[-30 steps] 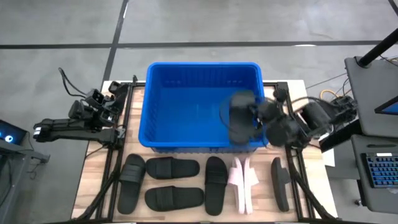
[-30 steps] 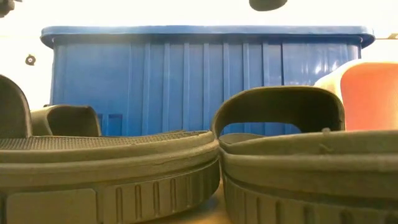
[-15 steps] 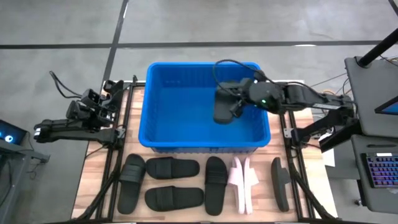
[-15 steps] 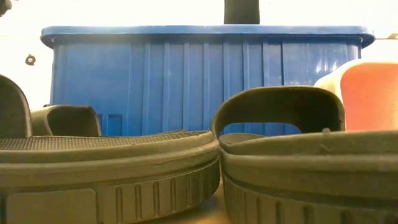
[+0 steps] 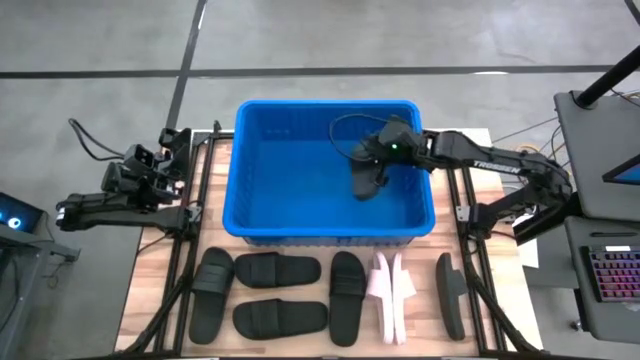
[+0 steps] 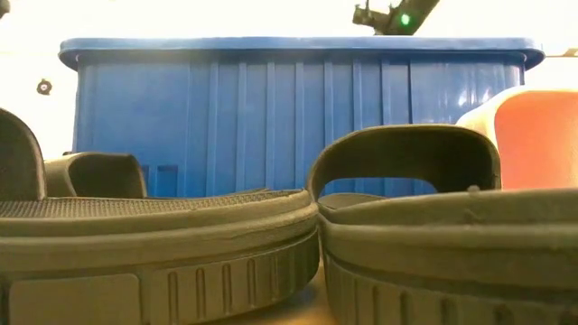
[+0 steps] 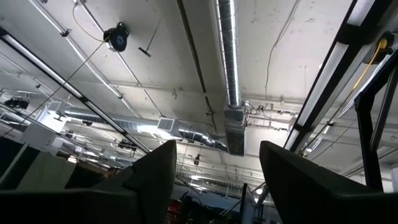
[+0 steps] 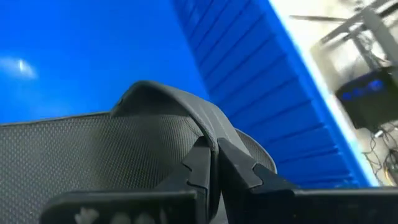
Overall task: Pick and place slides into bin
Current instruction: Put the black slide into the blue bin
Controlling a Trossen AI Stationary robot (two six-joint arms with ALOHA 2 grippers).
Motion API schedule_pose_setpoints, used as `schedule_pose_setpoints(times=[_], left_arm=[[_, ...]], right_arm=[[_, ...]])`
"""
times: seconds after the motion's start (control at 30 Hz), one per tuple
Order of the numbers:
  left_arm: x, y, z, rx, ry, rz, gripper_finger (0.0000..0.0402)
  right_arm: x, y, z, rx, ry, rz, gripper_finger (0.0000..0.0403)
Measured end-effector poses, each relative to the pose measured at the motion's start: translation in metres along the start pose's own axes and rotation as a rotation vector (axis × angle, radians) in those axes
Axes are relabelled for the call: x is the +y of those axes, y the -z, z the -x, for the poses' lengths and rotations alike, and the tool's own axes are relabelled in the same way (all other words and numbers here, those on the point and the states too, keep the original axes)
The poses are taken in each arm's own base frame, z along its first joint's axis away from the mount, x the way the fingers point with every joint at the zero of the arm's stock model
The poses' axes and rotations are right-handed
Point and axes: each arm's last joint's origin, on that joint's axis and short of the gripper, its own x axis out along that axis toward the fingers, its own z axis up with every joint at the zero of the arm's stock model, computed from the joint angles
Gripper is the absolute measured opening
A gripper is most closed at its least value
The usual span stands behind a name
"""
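The blue bin [image 5: 245, 215] stands at the table's far middle; its near wall fills the low view [image 6: 271, 117]. My right gripper [image 5: 374, 165] reaches into the bin from the table's right and is shut on a black slide [image 5: 361, 183] low inside, right of middle. Several black slides [image 5: 278, 270] and a pale pink pair [image 5: 392, 295] lie in a row on the table in front of the bin. My left gripper [image 5: 160, 160] waits open at the table's left edge, pointing up at the ceiling [image 7: 211, 180]. My right gripper pinches the black slide's wide strap [image 8: 202, 127] between its two fingers, at the strap's edge. The fingers slant down into the bin from the table's right. The slide's dotted footbed [image 8: 74, 143] faces the fingers; whether its lower end touches the bin floor I cannot tell.
Dark frame rails [image 5: 190, 250] run along the table's left and right sides. A desk with a keyboard [image 5: 610, 270] stands beyond the right edge. Two black slides [image 6: 163, 244] fill the foreground of the low view.
My right gripper has carried the black slide from above the bin's near right corner toward the far edge and the bin's middle. It has then gone down, so the slide has dropped below the bin's rim.
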Motion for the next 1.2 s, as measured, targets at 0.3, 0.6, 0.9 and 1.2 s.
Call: schedule_pose_setpoints(times=[0.3, 0.6, 0.9, 1.2], left_arm=[[0.001, -0.003, 0.002, -0.011, -0.008, 0.001, 0.0217], [0.002, 0.001, 0.002, 0.013, -0.057, -0.057, 0.0217], [0.003, 0.004, 0.004, 0.021, -0.062, -0.060, 0.0217], [0.003, 0.004, 0.004, 0.023, -0.062, -0.060, 0.0217]], right_arm=[[-0.018, 0.037, -0.032, 0.133, 0.012, 0.133, 0.0013], [-0.023, 0.057, -0.066, 0.208, -0.017, 0.240, 0.0013], [-0.021, 0.064, -0.092, 0.214, -0.062, 0.325, 0.0013], [-0.020, 0.074, -0.108, 0.298, -0.026, 0.367, 0.0013]])
